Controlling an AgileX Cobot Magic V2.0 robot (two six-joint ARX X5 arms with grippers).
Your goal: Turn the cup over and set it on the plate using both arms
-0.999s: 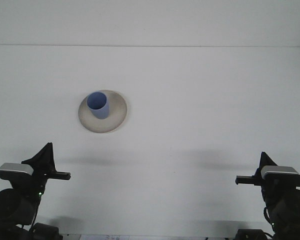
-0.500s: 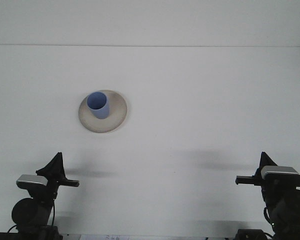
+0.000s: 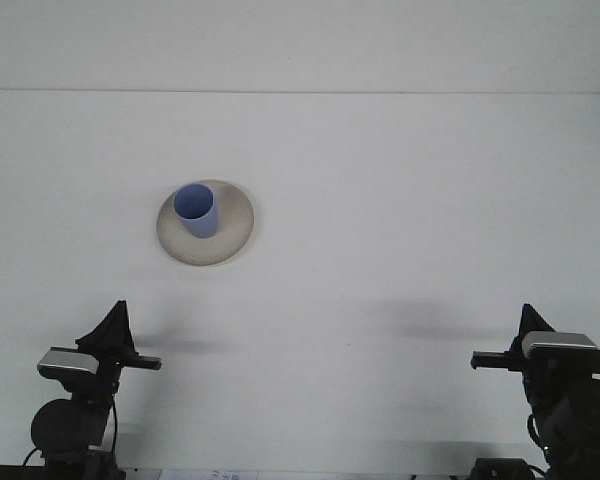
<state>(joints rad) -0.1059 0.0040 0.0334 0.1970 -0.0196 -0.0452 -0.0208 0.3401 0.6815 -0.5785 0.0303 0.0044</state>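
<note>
Blue cup [image 3: 196, 210] upright on plate [image 3: 235, 232], both hands empty

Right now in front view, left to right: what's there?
left gripper → plate with the blue cup upright on it → right gripper

The cup [image 3: 196, 210] looks like smooth matt blue plastic. The plate [image 3: 232, 232] under it seems matt cream ceramic or plastic. The table [image 3: 400, 200] is a plain white matt surface. Both arms are black, with silver-grey casings.
</note>
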